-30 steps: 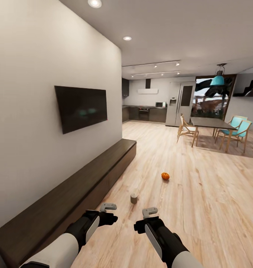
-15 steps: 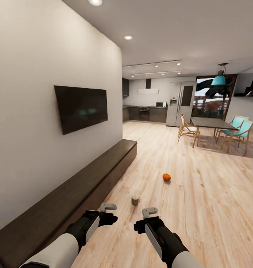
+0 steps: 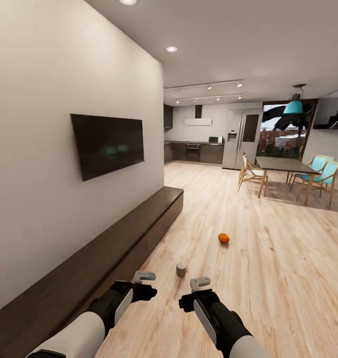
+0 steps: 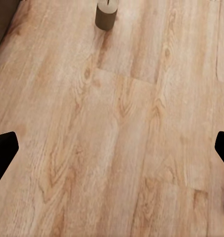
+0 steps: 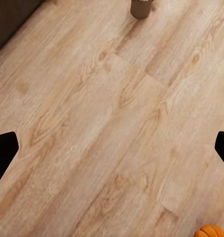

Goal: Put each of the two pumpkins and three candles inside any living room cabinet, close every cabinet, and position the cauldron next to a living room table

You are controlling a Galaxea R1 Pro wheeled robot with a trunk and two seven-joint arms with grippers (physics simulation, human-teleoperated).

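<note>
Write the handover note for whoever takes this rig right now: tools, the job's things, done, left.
Left tool: open, empty. Right tool: open, empty.
One candle stands on the plank floor just ahead of both tools; one pumpkin lies farther on.
The long dark cabinet runs along the wall on the left, fronts shut.
Done: nothing stowed as far as can be seen.
Left: stow candle and pumpkin, find the other pumpkin, two candles and cauldron.

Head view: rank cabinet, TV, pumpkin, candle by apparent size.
1. Long dark brown wood cabinet, largest.
2. Wall-hung black TV.
3. and 4. Small orange pumpkin and stubby tan candle look alike; the candle is nearer, so unranked.
</note>
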